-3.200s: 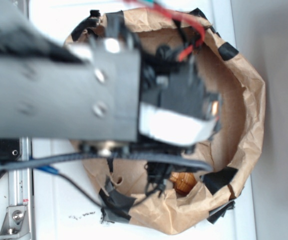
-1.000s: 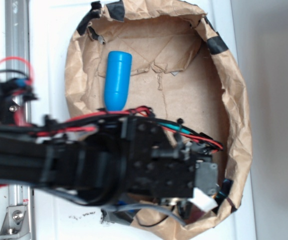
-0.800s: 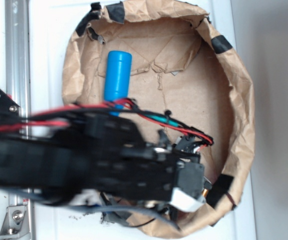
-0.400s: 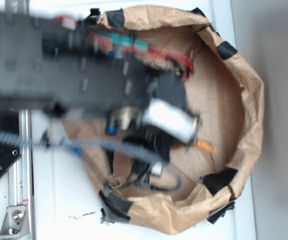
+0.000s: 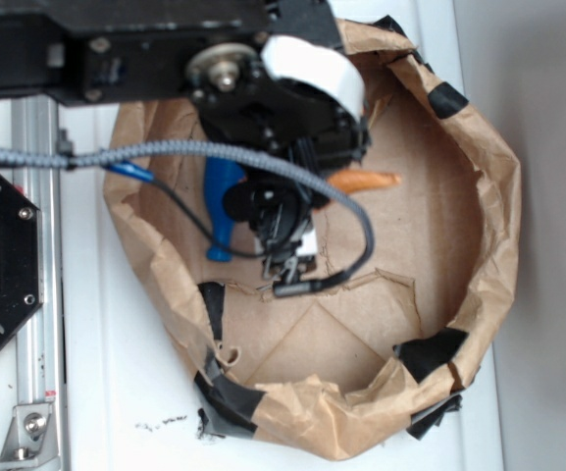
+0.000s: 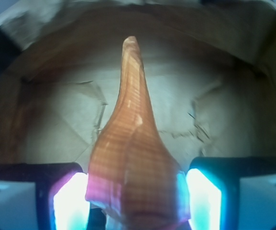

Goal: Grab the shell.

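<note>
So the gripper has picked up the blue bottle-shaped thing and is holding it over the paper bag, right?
Not quite. The gripper is holding the shell, amber-brown with an orange point, as the wrist view shows. The blue bottle-shaped pin lies partly hidden under the arm, in the paper bag.

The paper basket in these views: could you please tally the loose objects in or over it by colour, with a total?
Orange-brown: 1, the shell, clamped in the claw above the paper basket.
Blue: 1, the blue bottle-shaped pin, partly hidden behind the arm.
Total: 2.
</note>
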